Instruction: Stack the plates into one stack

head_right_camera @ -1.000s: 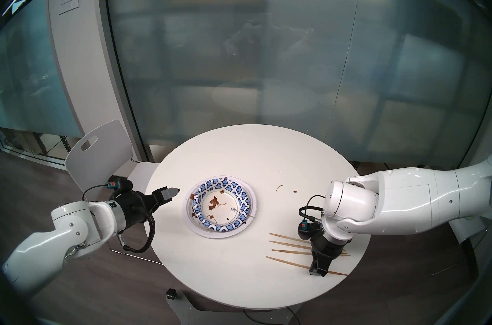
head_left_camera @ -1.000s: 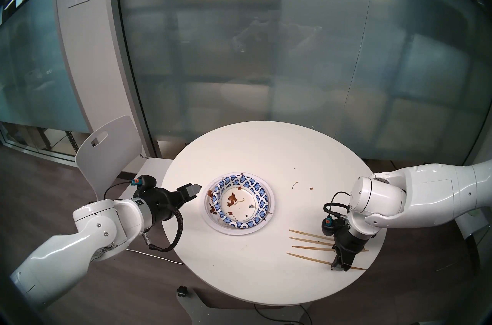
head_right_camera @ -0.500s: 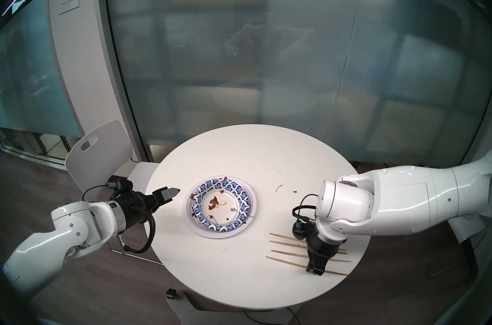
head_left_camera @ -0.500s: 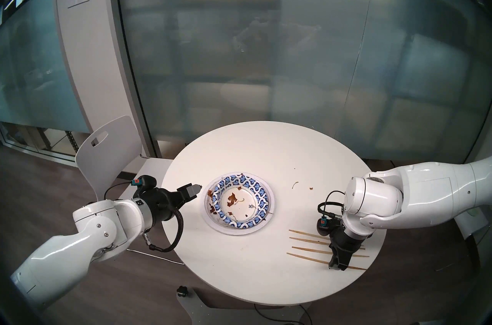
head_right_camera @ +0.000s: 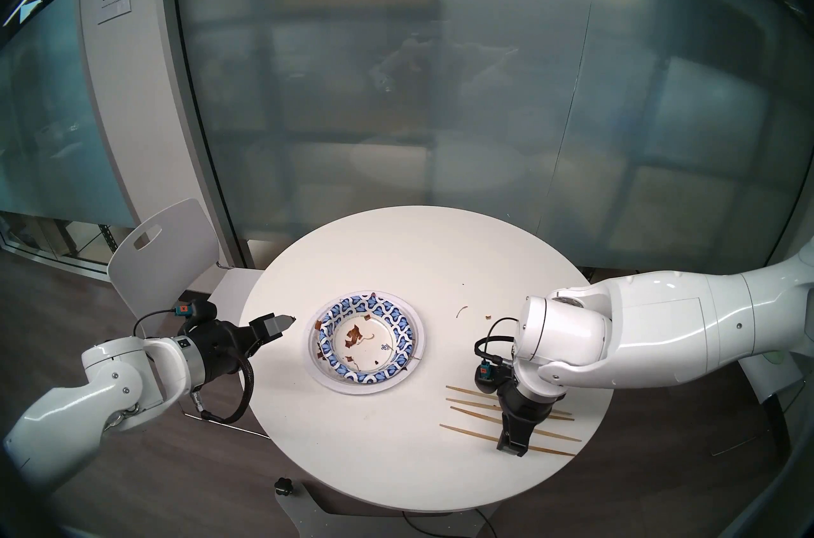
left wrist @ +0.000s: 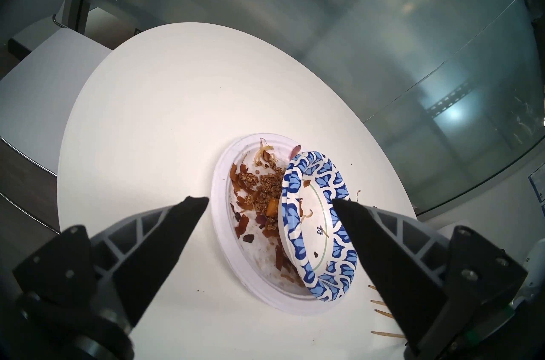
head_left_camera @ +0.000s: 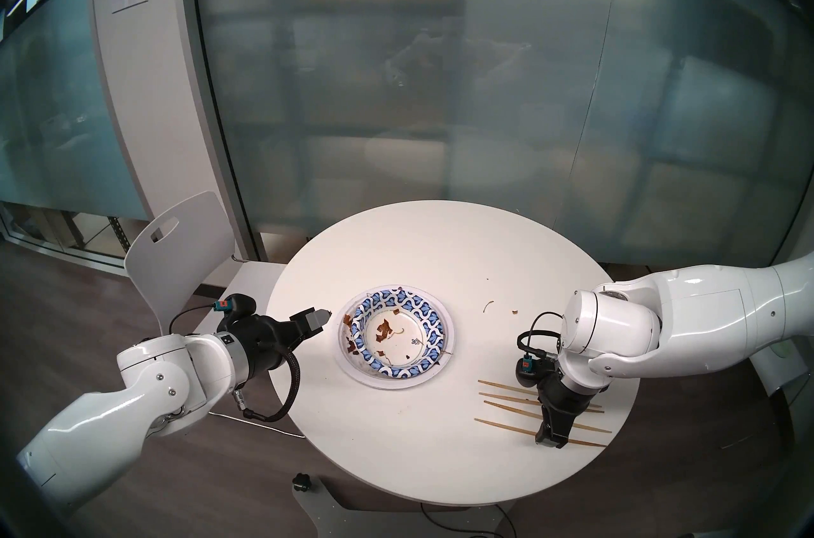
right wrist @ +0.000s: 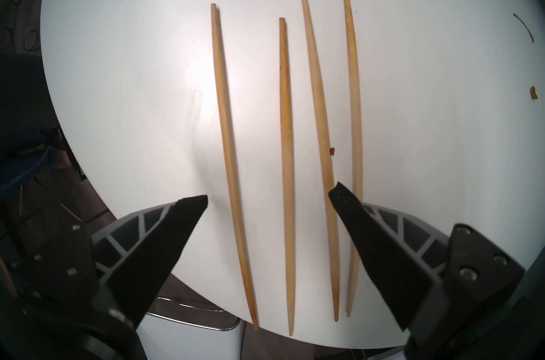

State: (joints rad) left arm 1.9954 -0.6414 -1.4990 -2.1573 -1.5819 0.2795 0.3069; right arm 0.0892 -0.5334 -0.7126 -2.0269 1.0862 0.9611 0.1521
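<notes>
Head stereo left view: I see the stack [head_left_camera: 396,336] of paper plates near the middle of the round white table [head_left_camera: 440,242]. A wide plain white plate [head_left_camera: 350,363] lies at the bottom; a smaller, deeper plate with a blue-and-white patterned rim [head_left_camera: 418,303] sits on it, with brown food scraps in its white centre. The left gripper [head_left_camera: 318,320] hangs just left of the stack, clear of its rim. The right gripper [head_left_camera: 550,438] points down, well to the right of the stack, over four wooden chopsticks [head_left_camera: 502,405].

Head stereo right view: the layout is the same. The stack [head_right_camera: 365,341] sits mid-table, with the left gripper [head_right_camera: 282,323] just off its left edge.

Left wrist view: the blue-rimmed plate is tilted up against the far side of the white plate [left wrist: 224,203]. Brown scraps and crumbs [left wrist: 262,194] cover the exposed white surface. The left fingers [left wrist: 165,235] are spread wide and hold nothing.

Right wrist view: the right fingers [right wrist: 165,235] are spread wide and empty. The four chopsticks [right wrist: 286,126] lie side by side on the table [right wrist: 124,55], roughly parallel. The stack is outside this view.
</notes>
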